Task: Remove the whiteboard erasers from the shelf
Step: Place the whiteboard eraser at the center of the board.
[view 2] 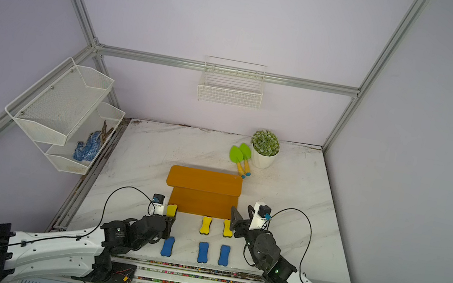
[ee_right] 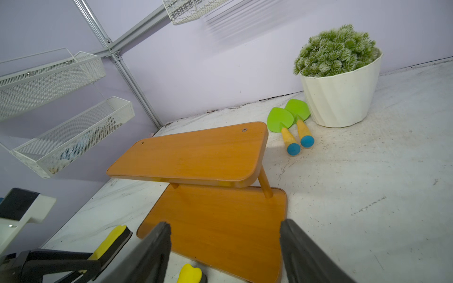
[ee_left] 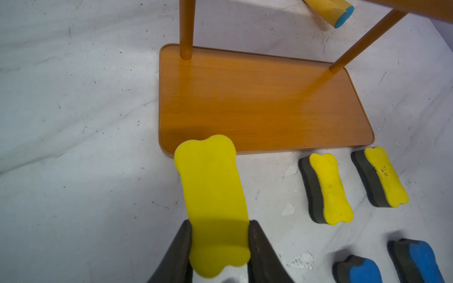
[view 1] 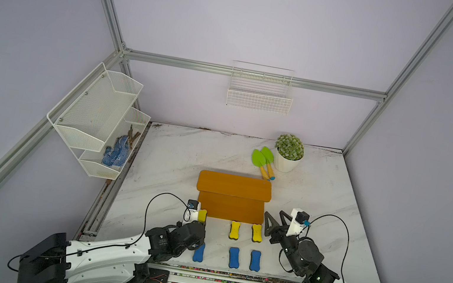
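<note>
Yellow eraser (ee_left: 213, 196) pinched in left tool (ee_left: 220, 224), just beside shelf (ee_left: 257, 105).

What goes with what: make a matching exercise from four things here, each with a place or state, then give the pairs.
1. left gripper
2. right gripper
3. shelf
4. green shovels

A. beside the plant pot
B. open, holding nothing
C. shut on a yellow eraser
D. both boards bare

Pairs: 1-C, 2-B, 3-D, 4-A
</note>
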Available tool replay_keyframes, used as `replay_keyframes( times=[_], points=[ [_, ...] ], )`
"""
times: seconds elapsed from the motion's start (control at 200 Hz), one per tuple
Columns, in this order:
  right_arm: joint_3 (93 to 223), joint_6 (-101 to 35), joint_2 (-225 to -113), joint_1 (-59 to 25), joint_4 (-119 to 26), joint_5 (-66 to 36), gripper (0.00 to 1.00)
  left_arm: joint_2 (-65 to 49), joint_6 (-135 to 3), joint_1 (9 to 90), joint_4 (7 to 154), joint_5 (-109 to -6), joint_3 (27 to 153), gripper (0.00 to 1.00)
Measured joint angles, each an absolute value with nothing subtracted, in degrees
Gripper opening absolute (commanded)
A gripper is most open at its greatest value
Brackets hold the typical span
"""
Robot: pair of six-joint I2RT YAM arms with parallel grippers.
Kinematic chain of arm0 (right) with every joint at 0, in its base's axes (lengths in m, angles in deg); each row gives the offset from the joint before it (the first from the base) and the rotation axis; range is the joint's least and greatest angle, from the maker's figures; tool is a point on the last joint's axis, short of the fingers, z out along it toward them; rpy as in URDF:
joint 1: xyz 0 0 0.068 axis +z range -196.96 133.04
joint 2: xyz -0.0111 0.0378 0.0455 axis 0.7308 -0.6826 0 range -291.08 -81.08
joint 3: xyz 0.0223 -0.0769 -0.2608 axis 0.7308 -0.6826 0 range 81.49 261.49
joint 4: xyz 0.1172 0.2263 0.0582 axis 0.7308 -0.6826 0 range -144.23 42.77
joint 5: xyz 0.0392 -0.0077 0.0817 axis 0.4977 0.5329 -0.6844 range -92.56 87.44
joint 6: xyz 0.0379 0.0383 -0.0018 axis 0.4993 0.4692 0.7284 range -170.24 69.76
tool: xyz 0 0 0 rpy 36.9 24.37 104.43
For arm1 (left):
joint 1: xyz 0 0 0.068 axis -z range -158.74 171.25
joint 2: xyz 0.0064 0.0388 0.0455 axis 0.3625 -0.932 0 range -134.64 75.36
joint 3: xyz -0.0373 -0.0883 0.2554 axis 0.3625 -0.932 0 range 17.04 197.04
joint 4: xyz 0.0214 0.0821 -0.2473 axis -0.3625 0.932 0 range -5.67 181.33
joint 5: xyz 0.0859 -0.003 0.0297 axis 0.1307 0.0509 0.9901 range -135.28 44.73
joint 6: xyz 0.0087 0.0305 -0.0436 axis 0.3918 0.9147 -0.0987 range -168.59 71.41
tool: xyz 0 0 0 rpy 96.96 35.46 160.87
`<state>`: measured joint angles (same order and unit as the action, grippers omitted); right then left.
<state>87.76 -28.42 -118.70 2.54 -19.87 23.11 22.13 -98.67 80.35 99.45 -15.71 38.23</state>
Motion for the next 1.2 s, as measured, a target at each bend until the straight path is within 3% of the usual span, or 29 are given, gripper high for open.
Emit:
replay_keyframes(
  times=[0.835,1.195],
  points=[
    [87.04,-28.22,-115.58,2.54,-21.32,22.17,0.75,8.07,-102.02,81.28,100.06,-15.84,42.03,0.26],
    [87.04,-28.22,-115.84,2.54,-21.32,22.17,0.75,8.05,-101.99,81.28,98.99,-15.67,42.08,0.40]
  ],
)
